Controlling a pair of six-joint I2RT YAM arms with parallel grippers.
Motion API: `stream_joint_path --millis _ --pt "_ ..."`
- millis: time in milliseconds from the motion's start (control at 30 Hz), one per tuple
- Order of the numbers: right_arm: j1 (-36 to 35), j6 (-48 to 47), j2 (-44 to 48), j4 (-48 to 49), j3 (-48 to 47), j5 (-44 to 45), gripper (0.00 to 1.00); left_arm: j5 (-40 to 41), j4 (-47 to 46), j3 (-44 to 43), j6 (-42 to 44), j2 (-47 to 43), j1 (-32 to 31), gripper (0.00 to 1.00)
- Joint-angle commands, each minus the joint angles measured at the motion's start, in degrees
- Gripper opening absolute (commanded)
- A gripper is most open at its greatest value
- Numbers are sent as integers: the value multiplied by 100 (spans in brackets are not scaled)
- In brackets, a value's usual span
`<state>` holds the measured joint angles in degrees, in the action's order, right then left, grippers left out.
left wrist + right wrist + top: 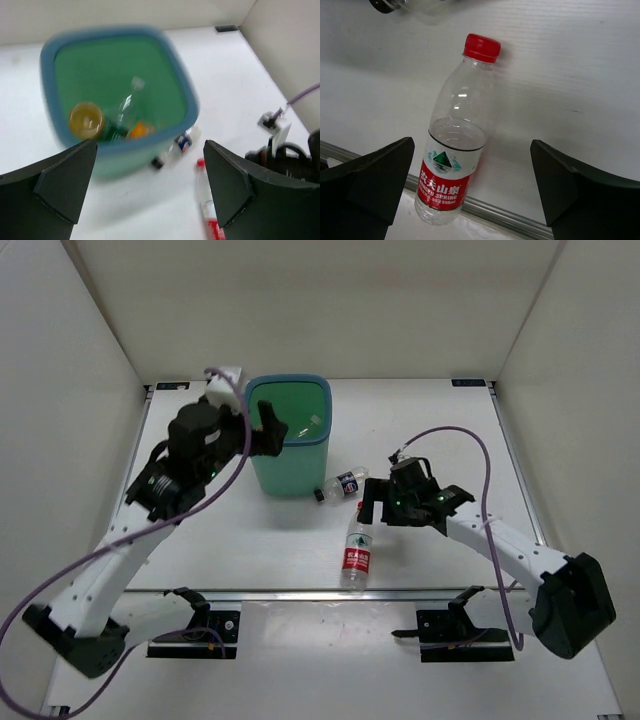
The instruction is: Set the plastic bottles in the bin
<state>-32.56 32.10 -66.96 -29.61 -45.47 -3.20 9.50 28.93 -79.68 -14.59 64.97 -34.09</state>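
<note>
The teal-blue bin (288, 478) stands at the back centre, green inside. In the left wrist view the bin (50, 75) holds two orange-filled bottles (86, 119) (139, 130) and a clear bottle (127, 102). A clear bottle with a dark blue label and black cap (340, 485) lies on the table by the bin's right side (180, 145). A clear bottle with a red-and-white label and red cap (356, 555) lies near the front edge (452, 145). My left gripper (272, 430) (150, 145) is open and empty over the bin's near rim. My right gripper (372, 512) (472, 141) is open above the red-labelled bottle.
White walls enclose the table on the left, back and right. A metal rail (300, 593) runs along the table's front edge, just under the red-labelled bottle's base (432, 215). A purple cable (470, 440) loops over the right arm.
</note>
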Motion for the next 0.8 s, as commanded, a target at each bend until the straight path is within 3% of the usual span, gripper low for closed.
stream_joint_path --millis 0,133,200,300,333,400,433,467,633,767 --pt "-347 385 -378 463 -207 171 99 -44 1246 1283 -569 -1026 305 99" --pt "-620 578 -1019 781 -251 126 99 -167 1642 2516 -1290 -2004 780 98" --pt "-795 640 -1361 589 -461 206 99 -404 1677 2746 -1318 -2189 1043 99" --pt "-1006 876 -1819 97 -673 977 96 41 2037 2774 -1389 -2331 1062 99" --pt "-1024 886 -1951 -61 -743 1075 90 200 2081 2774 -1415 -2348 984 99" --pt "-1060 1026 -1997 -194 -796 1277 63 245 2126 2765 -1398 -2384 983 99" --pt "-1103 1009 -1953 -247 -857 1391 42 193 2100 2774 -1363 -2410 957 99" --pt "-1069 1000 -1874 -308 -919 1540 31 184 2073 2782 -1397 -2454 974 99" --pt "-902 403 -1321 -932 -2182 1789 26 -26 2003 2878 -1231 -2349 1106 98" --pt "-779 -544 -1047 -601 -3447 1368 22 -255 1853 3238 -1327 -2366 1044 99"
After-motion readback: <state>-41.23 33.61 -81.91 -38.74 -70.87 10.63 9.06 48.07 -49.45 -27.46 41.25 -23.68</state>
